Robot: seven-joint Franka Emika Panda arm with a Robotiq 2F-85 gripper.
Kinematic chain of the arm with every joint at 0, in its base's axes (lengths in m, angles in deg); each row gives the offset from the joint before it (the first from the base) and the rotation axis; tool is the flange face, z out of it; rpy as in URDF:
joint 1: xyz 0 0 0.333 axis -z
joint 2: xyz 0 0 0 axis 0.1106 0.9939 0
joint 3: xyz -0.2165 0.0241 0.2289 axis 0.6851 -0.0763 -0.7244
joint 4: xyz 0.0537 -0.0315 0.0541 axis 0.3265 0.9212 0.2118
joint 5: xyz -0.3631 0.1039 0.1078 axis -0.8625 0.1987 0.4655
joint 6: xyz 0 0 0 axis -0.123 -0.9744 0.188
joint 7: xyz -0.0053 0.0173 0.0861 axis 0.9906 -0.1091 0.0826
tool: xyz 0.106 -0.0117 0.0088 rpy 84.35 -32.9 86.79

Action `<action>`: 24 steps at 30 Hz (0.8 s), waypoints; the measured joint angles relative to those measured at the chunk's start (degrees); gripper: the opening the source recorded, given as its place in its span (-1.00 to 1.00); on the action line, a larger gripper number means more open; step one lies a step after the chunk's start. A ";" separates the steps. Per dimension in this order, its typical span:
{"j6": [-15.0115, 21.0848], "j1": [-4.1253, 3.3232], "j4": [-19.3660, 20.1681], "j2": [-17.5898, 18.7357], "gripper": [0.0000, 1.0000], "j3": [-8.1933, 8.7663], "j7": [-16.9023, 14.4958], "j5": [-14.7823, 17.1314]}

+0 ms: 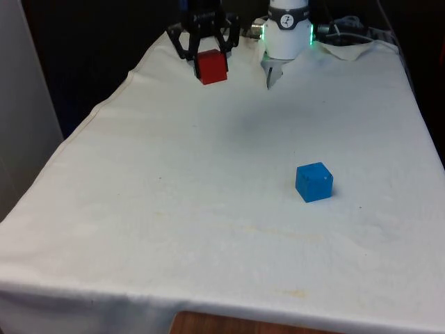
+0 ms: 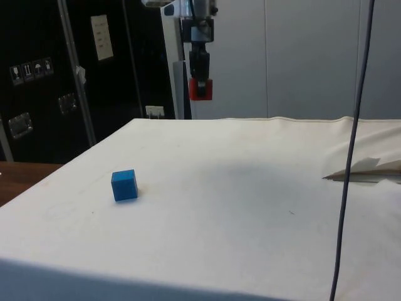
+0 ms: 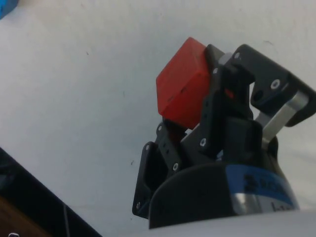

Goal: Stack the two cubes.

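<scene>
Red cube (image 1: pixel 211 67) pinched between the two black fingers of the gripper (image 1: pixel 208 61), held high above the white cloth (image 1: pixel 208 209) — no contact with the table. In the front view, seen near the far end of the table, toward the front view's left of the white arm base. In the side view, the red cube (image 2: pixel 201 89) hanging under the gripper (image 2: pixel 200 84), well above the cloth surface (image 2: pixel 250 188), with fingers pointing straight down. In the wrist view, the red cube (image 3: pixel 181 90) gripped on two opposite faces by the gripper (image 3: pixel 197 106), one black finger (image 3: pixel 217 113) pressed against its side, the cube turned so that one corner points away from the palm.

Blue cube (image 1: pixel 313 181) resting flat on the cloth, alone, well apart from the gripper — nearer to the camera in the front view and toward the front view's right. In the side view, the blue cube (image 2: pixel 124 185) lying low on the table, much lower than the red cube and off to one side of it, not under it. In the wrist view, a small blue corner (image 3: pixel 7 7) visible at the edge, far from the fingers.

Cubes not yet stacked.
</scene>
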 measured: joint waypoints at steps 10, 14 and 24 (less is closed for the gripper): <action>-0.80 -0.11 -4.01 2.81 -1.00 -1.83 0.34 0.17; -1.03 -0.11 -5.44 3.72 -1.00 -2.98 1.32 0.23; -1.60 -0.29 -8.25 5.16 -1.00 -5.44 3.84 0.11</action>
